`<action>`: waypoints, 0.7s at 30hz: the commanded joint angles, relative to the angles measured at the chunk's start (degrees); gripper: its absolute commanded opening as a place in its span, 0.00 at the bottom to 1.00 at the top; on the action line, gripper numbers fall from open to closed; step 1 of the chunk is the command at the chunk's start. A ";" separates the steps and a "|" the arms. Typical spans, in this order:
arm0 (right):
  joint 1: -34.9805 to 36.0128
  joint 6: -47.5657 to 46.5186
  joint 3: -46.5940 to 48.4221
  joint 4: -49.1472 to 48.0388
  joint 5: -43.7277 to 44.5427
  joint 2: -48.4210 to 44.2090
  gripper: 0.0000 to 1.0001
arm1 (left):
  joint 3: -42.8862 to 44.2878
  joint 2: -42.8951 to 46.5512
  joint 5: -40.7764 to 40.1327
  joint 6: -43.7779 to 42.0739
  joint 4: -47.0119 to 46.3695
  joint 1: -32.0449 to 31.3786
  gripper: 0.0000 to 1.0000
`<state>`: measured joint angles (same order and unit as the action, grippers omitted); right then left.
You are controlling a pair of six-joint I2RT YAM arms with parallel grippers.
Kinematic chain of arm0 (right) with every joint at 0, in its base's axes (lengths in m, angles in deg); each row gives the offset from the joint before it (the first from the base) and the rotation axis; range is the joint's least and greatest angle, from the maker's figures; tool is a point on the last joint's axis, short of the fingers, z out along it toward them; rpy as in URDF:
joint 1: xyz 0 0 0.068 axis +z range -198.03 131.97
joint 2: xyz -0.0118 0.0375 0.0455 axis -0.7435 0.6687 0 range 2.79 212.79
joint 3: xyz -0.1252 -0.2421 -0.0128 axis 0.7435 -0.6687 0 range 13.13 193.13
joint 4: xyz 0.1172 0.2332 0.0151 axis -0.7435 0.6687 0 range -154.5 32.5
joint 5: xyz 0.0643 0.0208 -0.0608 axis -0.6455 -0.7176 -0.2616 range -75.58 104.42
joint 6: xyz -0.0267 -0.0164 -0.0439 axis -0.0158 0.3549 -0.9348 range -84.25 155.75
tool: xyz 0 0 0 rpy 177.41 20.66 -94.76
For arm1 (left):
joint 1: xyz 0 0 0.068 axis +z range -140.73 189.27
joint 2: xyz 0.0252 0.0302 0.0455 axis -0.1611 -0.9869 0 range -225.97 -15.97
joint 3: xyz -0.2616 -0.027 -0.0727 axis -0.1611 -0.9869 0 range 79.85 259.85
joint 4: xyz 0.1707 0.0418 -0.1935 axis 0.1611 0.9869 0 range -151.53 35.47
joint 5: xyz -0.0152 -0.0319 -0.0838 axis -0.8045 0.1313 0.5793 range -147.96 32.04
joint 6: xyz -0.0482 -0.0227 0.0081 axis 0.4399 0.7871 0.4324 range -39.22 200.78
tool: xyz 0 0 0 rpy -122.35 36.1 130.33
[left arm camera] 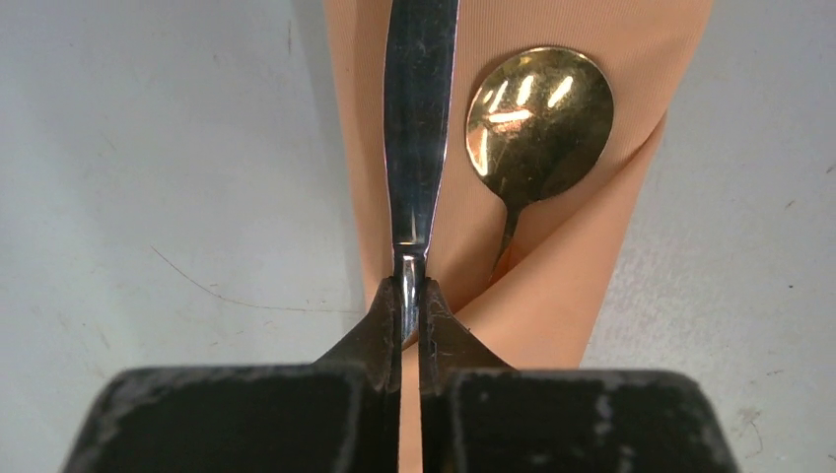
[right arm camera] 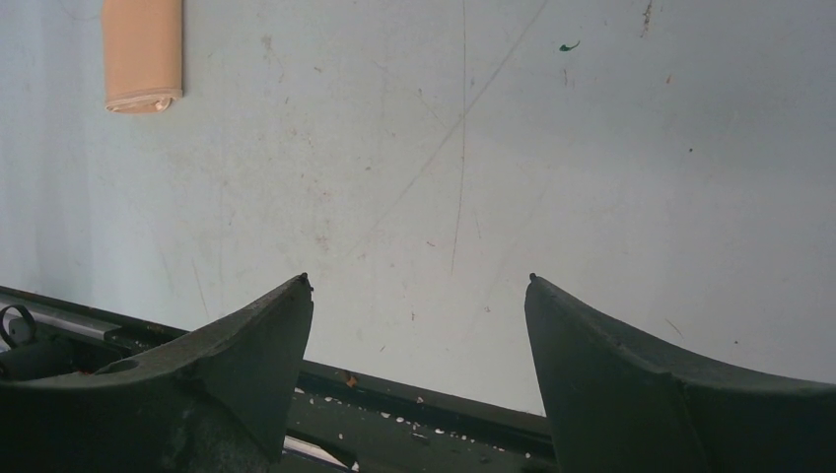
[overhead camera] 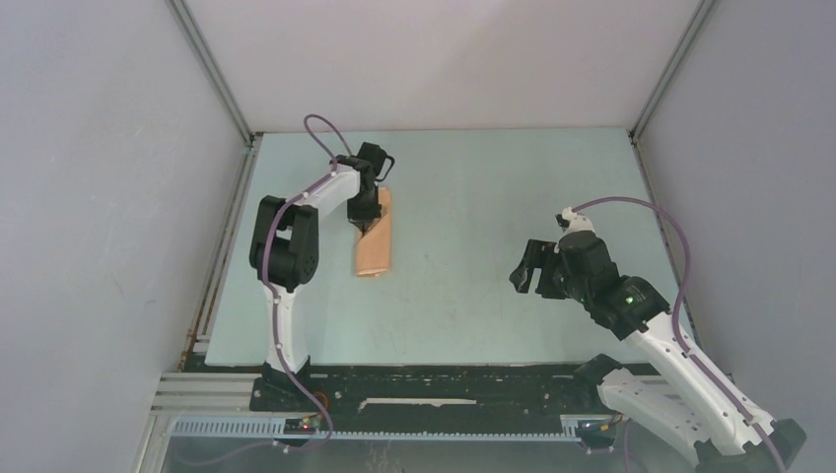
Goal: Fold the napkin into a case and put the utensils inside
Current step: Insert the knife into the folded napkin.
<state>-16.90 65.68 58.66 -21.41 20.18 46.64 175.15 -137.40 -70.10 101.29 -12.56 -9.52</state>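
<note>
**A:** Where is the case?

**B:** The case [overhead camera: 375,246] lies on the far-left part of the desk [overhead camera: 493,187]. Its long side runs near to far. It is well clear of the left wall [overhead camera: 118,197].

**A:** And the left claw?

**B:** The left claw [left arm camera: 412,296] is over the far half of the case, pinched tight on the near end of the knife [left arm camera: 419,118]. In the wrist view the blade runs straight away from the fingertips, close along the left edge of the cloth. I can't tell whether the blade rests on the cloth or hangs just above it.

**A:** The spoon?

**B:** The gold bowl of the spoon [left arm camera: 539,123] lies on the cloth just right of the blade, with a thin gap between them. Its handle slips under the slanted edge of the flap [left arm camera: 562,286].

**A:** What about the other side?

**B:** The right claw [overhead camera: 527,268] is spread wide with nothing in it. It hangs over the near-right part of the desk, close to the near edge and the dark rail [right arm camera: 414,404] beyond it. It is well apart from the case.

**A:** Any room to move?

**B:** A broad stretch of bare desk lies between the case and the right claw. More bare desk runs to the far edge and the right edge. The tight side is the far one, between the case and the wall.
</note>
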 commanded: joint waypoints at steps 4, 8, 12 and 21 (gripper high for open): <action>-0.35 -0.34 1.39 0.49 1.10 -0.75 0.87 | -2.90 5.04 3.00 2.07 -2.40 -0.96 0.00; -0.32 -0.28 1.42 0.50 1.22 -0.80 0.87 | -3.60 4.90 3.49 2.11 -2.30 -1.03 0.00; -0.27 -0.12 1.39 0.56 1.43 -0.58 0.87 | -4.72 5.29 3.76 1.96 -3.00 -1.17 0.00; -0.11 0.02 1.31 0.69 1.63 -0.90 0.87 | -6.92 6.15 3.10 2.54 -3.14 -1.21 0.00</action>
<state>-16.87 65.73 58.66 -20.51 20.60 46.64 169.08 -134.78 -67.18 102.52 -16.12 -10.24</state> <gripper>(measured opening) 0.870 0.019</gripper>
